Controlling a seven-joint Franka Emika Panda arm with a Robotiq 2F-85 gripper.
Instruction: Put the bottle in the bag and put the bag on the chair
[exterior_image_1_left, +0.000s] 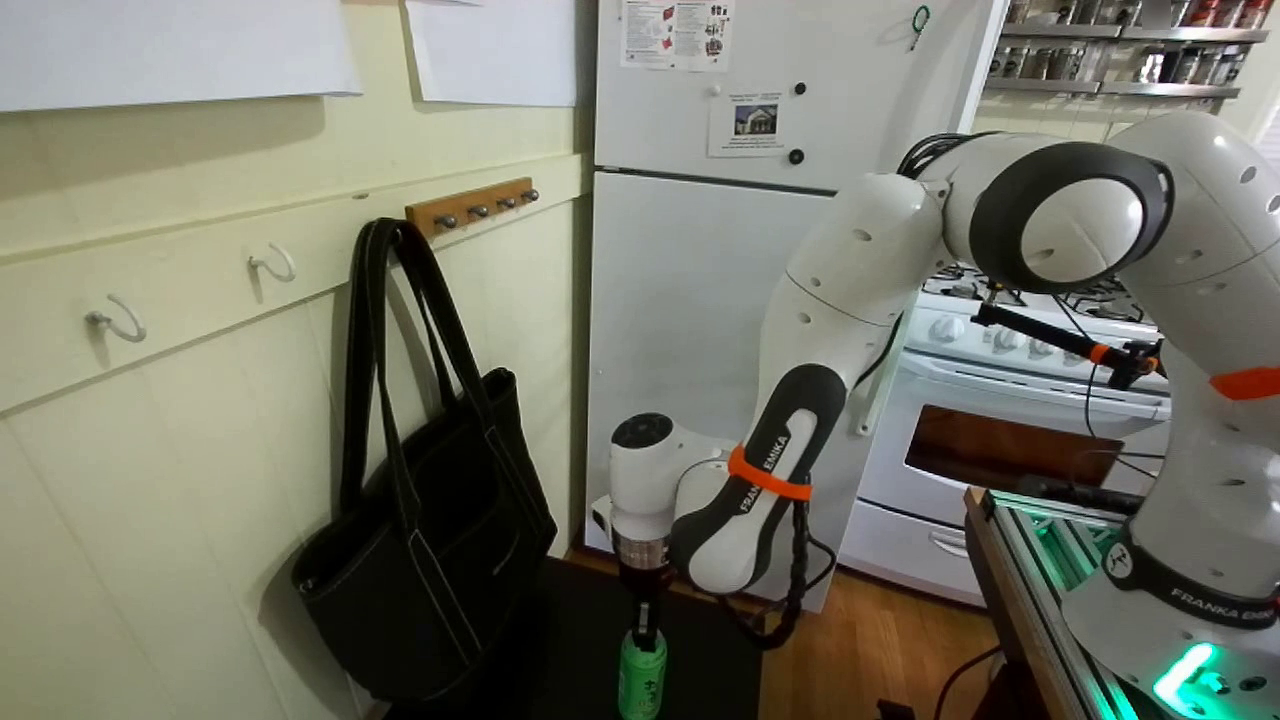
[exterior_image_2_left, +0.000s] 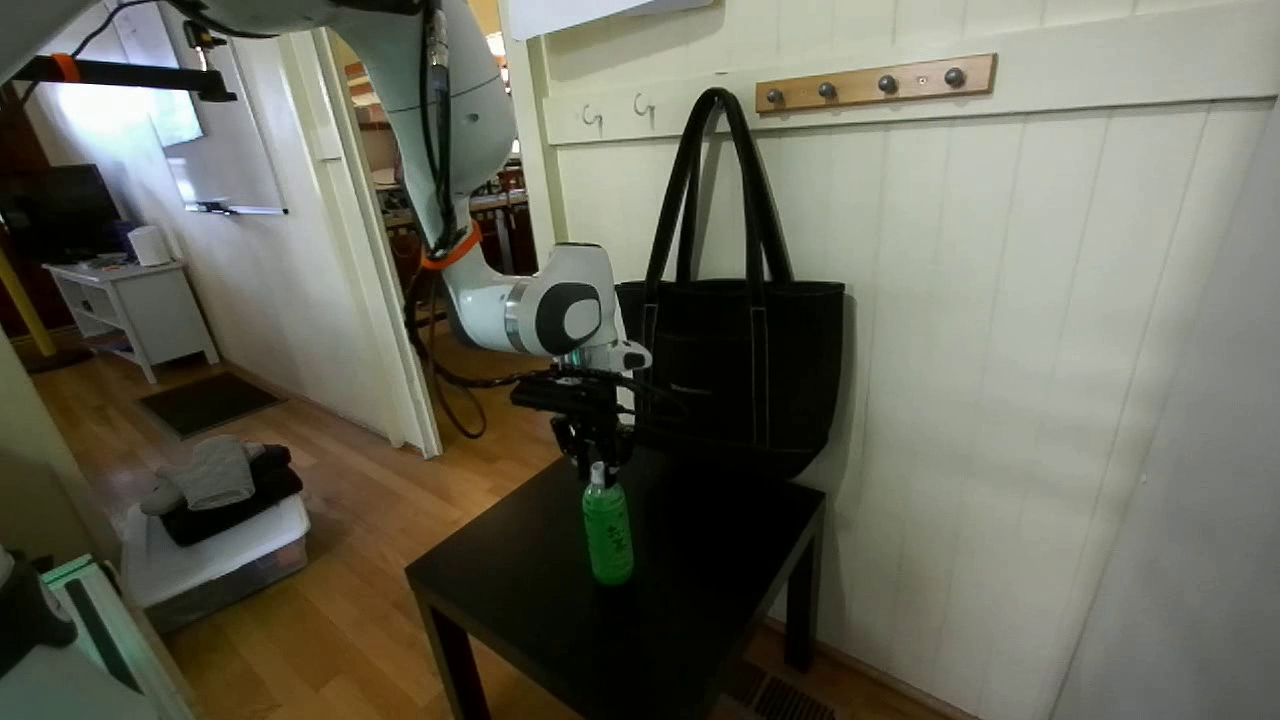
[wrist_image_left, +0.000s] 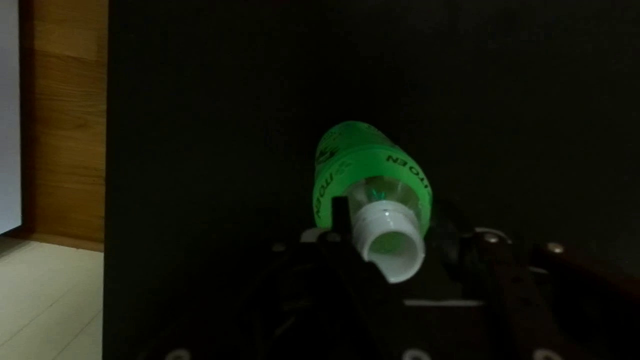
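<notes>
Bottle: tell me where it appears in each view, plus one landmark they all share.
In an exterior view: bottle, midway across, at the bottom edge.
In an exterior view: bottle, lower half, just left of centre.
Wrist view: bottle, just right of centre.
Shared landmark: black seat, in all three.

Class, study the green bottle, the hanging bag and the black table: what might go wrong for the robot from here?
1. The gripper is at the narrow top of the bottle; a poor hold there might let it slip.
2. The handles of the bag rise above it and may snag the gripper reaching in.
3. The bag hangs by them on the wall, so it might swing as the bottle goes in.
</notes>
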